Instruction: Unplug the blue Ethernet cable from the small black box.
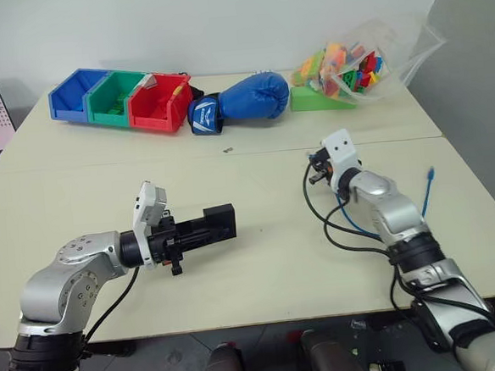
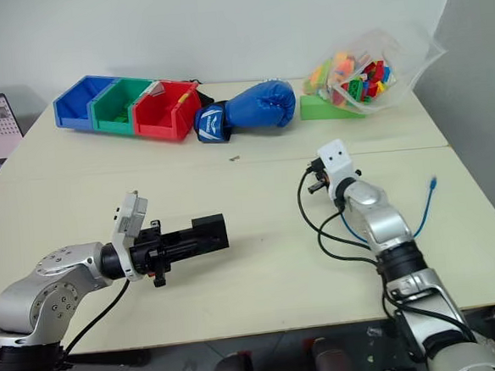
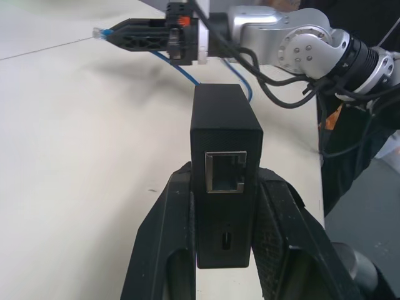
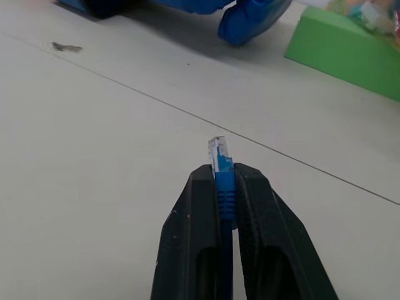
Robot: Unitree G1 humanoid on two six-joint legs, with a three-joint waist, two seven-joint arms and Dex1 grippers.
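The left claw [image 3: 226,234] gripped the black box [image 3: 225,169] between its two fingers [image 3: 169,244], one pressed on each side. The box stood clear above the pale tabletop [image 3: 81,156], its empty port facing the camera with a small slot below it. Beyond the box the right claw [image 3: 115,34] reached across, its fingers pinched on the blue cable [image 3: 181,69] just behind the clear plug [image 3: 98,31], which stuck out past the fingertips, well apart from the box. The cable trailed down behind the box. Black cables [image 3: 281,94] looped from the right arm's silver wrist.
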